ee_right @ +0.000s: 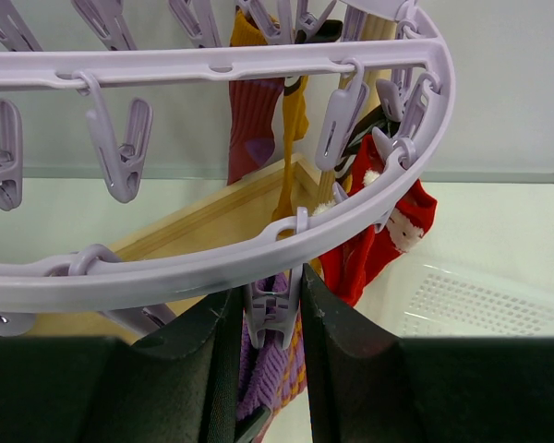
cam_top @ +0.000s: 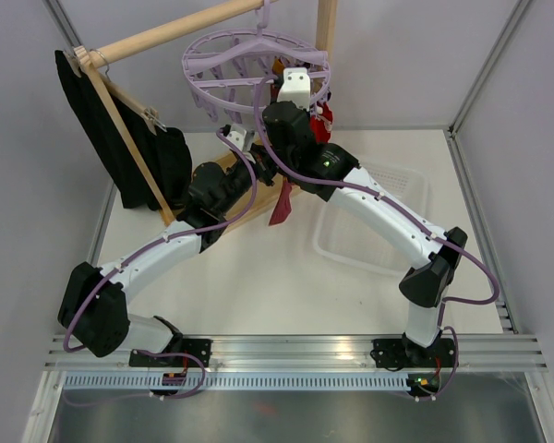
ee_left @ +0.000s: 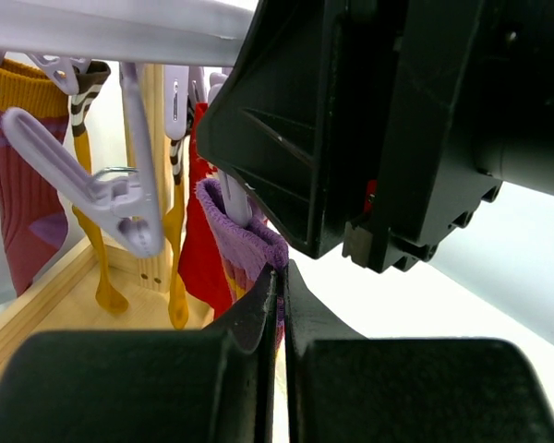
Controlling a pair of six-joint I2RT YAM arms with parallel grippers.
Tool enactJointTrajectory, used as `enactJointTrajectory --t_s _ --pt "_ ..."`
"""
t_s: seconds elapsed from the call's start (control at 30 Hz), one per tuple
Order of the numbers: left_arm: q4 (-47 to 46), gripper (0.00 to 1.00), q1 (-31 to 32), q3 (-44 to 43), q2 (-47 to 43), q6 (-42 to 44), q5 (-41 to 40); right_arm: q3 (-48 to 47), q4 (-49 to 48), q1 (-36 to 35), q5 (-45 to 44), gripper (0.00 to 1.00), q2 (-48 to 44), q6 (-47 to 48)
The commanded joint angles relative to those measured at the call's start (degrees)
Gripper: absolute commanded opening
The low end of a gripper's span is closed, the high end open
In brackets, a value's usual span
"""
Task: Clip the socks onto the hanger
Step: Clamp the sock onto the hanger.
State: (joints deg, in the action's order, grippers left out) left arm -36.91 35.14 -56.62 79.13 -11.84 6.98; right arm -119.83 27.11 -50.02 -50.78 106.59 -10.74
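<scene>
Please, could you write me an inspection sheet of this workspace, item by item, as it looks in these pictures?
Surface: white table, carrying the wooden rack and a clear basket.
Job's things: lavender hanger hooked on the rack; maroon sock, mustard sock and red sock hang from its clips; purple sock is held up under a peg.
Clutter: black garment on a wooden hanger.
Grippers: left pincer shut on the purple sock; right pincer squeezes the peg.
Cables: purple cables run along both arms; no snag seen.
Surroundings: grey walls; nothing else seen.
</scene>
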Motion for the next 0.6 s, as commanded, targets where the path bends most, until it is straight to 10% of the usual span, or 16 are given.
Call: enactJointTrajectory --t_s 0.0,0.57 --pt "-2.73 0.02 0.28 -2.35 -1.09 2.34 -1.01 -1.9 -0.48 0.54 0.25 0.0 0.03 -0.86" --pt "-4.49 0.02 0.28 -2.27 -1.97 1.99 -2.41 -1.11 -0.66 0.89 0.25 0.0 -0.06 -0.95"
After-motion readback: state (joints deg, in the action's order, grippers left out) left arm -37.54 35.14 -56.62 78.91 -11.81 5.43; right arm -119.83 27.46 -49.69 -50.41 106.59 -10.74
